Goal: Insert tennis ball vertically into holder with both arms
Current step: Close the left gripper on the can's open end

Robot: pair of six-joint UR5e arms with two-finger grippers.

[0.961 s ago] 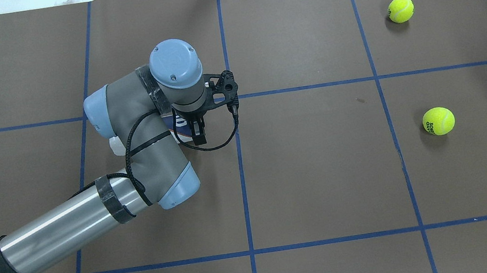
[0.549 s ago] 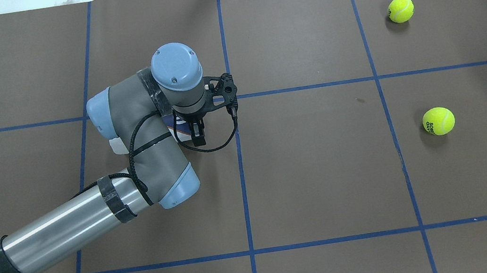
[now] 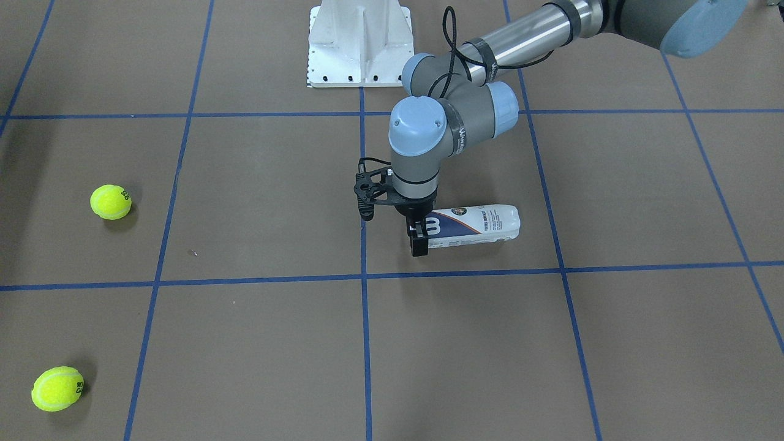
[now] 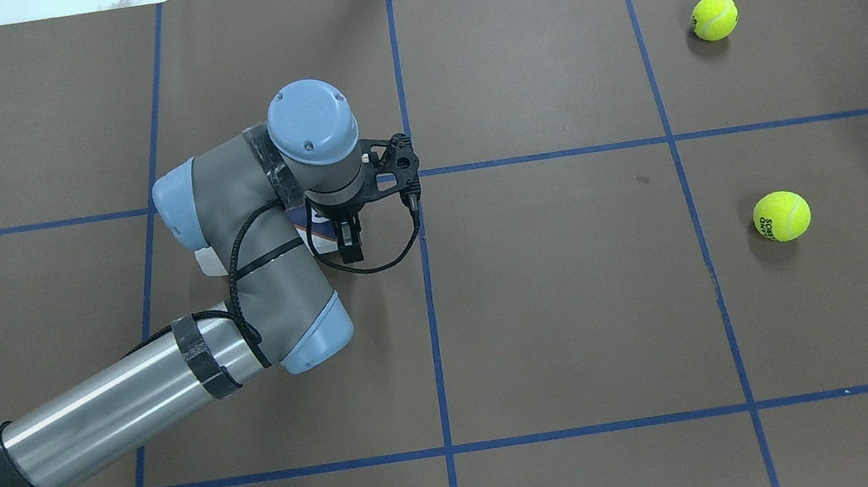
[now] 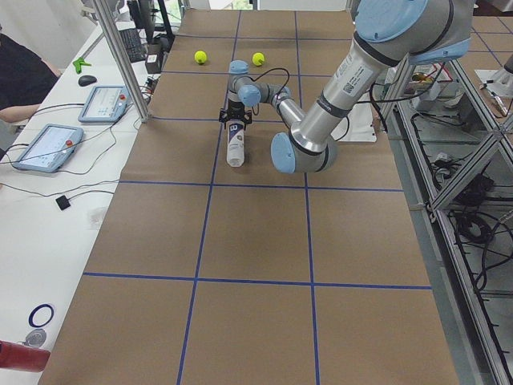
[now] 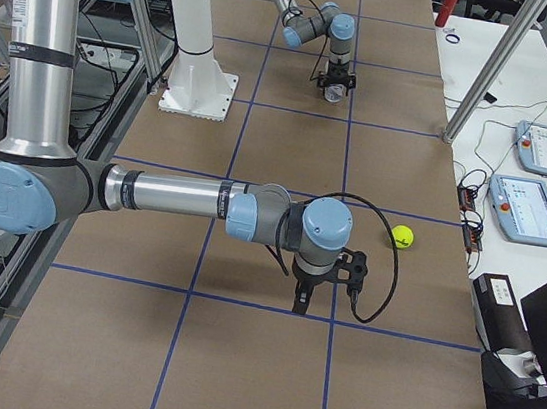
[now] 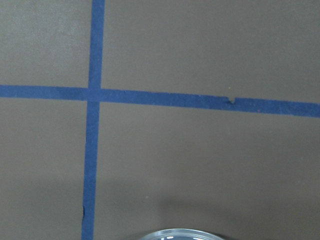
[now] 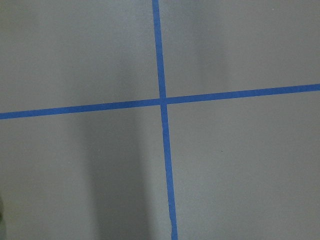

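The holder [image 3: 474, 225] is a clear can with a white and navy label, lying on its side on the brown table. My left gripper [image 3: 419, 239] points straight down over the can's open end, with one black finger [image 3: 419, 244] on the can's near side. It looks open around the can. From overhead my left gripper [image 4: 349, 243] and arm cover most of the holder [image 4: 321, 234]. The can's rim [image 7: 175, 234] shows at the bottom of the left wrist view. Two tennis balls [image 4: 715, 17] [image 4: 781, 216] lie far to the right. My right gripper [image 6: 303, 299] hangs over bare table; open or shut, I cannot tell.
The white pedestal base [image 3: 358, 43] stands at the robot's edge of the table. Blue tape lines [image 4: 426, 278] mark a grid on the brown surface. Tablets [image 6: 526, 202] lie on a side bench beyond the table's far edge.
My left wrist has shifted slightly and sunk a little lower over the holder, covering more of its label. The balls have not moved.
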